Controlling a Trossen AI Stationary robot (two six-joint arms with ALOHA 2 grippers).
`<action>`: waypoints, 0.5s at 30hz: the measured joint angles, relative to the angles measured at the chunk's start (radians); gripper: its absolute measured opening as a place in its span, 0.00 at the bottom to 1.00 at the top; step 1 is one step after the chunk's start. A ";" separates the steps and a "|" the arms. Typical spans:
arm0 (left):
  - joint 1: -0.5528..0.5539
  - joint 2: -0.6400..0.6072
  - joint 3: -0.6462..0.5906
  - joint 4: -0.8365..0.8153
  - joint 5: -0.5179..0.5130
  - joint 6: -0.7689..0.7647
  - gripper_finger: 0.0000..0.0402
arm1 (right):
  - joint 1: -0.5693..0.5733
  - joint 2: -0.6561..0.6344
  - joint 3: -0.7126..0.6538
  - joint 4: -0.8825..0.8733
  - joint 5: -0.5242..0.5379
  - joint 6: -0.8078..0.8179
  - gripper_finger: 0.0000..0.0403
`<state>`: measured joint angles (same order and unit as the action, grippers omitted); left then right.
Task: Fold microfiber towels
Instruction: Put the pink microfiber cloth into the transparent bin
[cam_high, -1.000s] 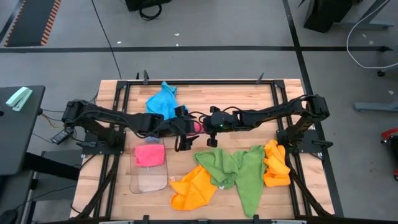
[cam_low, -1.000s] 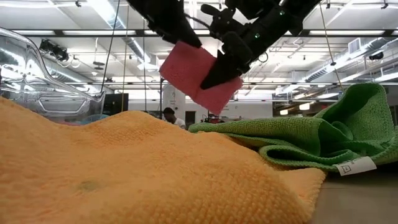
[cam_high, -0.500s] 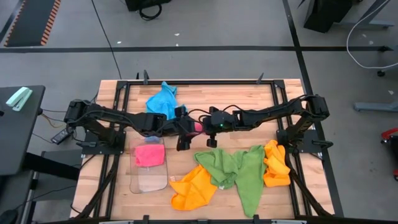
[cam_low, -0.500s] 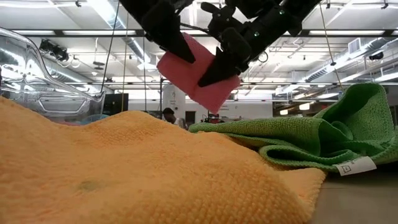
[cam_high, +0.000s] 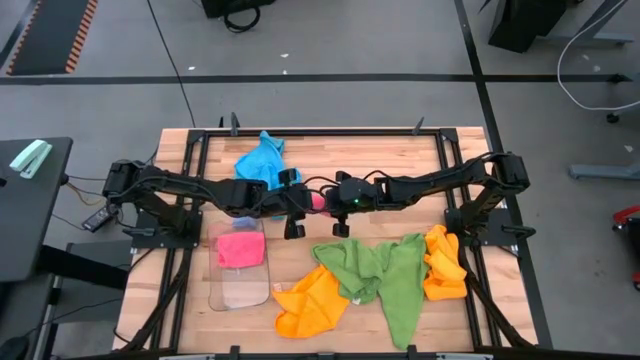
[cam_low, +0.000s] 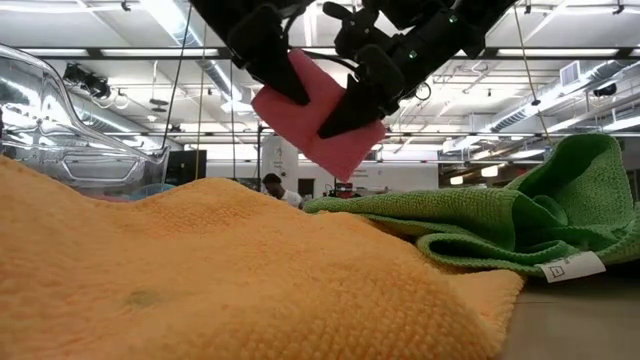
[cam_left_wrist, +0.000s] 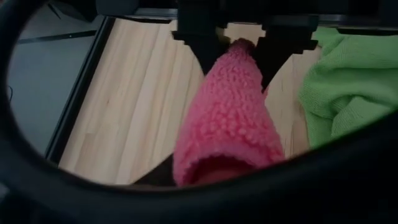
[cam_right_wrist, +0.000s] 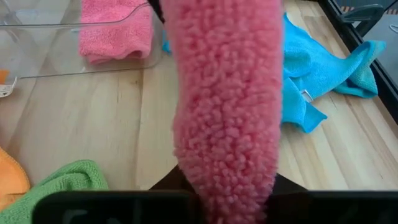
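While lifted above the table, pink towel (cam_low: 320, 125) hangs between left gripper (cam_low: 268, 62) and right gripper (cam_low: 355, 95).

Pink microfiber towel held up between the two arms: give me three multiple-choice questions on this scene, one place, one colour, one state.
1. Where is the folded pink towel that no gripper holds?
A. in the clear plastic tray
B. on the green towel
C. on the floor

2. What colour is the towel at the table's far edge?
A. orange
B. sky blue
C. green

3. Where is the held pink microfiber towel?
A. flat on the wood
B. in the air
C. in the tray

Answers: 1 A, it lies in the tray. 2 B, the blue towel lies there. 3 B, the left gripper and right gripper hold the pink towel aloft.
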<state>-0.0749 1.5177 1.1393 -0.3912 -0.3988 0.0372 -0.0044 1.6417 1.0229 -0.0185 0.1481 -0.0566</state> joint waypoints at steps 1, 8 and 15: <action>0.000 0.000 0.000 -0.002 0.000 0.000 0.19 | 0.000 0.000 0.000 0.000 0.000 0.000 0.16; 0.013 -0.013 0.000 -0.034 0.048 -0.100 0.06 | 0.000 -0.005 0.000 -0.038 -0.002 -0.023 0.37; 0.017 -0.075 0.000 -0.189 0.093 -0.245 0.09 | -0.006 -0.106 0.001 -0.190 -0.003 -0.041 0.50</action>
<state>-0.0577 1.4422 1.1389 -0.5798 -0.3062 -0.2073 -0.0105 1.5355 1.0238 -0.2084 0.1446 -0.0978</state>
